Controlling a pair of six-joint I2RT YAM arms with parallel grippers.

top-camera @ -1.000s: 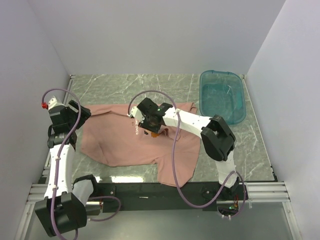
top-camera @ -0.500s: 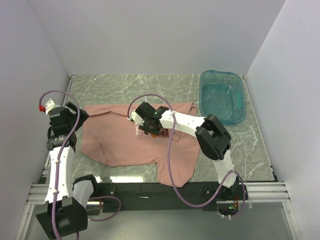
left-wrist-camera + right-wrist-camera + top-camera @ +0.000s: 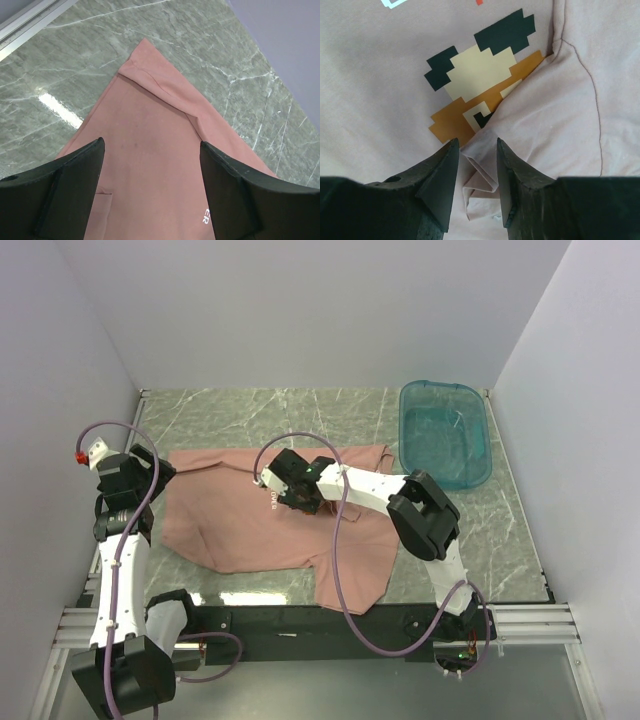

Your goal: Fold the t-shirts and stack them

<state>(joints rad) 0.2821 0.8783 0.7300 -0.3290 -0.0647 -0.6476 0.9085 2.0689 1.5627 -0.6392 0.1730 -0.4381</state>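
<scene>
A dusty salmon-pink t-shirt (image 3: 240, 530) lies spread on the marble table, with one part folded over its chest. My right gripper (image 3: 291, 492) is down on the middle of the shirt. In the right wrist view its jaws (image 3: 477, 150) stand narrow around a raised fold of pink fabric (image 3: 482, 172), which touches both fingers just below the pixel print (image 3: 480, 95). My left gripper (image 3: 150, 472) hovers over the shirt's left side. In the left wrist view it (image 3: 152, 192) is wide open above flat fabric (image 3: 150, 145), holding nothing.
A translucent teal tub (image 3: 444, 432) stands at the back right of the table. Grey walls close in the left, back and right sides. The marble tabletop (image 3: 250, 410) shows bare behind the shirt. The right arm's cable loops over the shirt.
My right gripper has come down a little onto the shirt's chest. My left wrist has shifted slightly left. The shirt's outline looks the same.
</scene>
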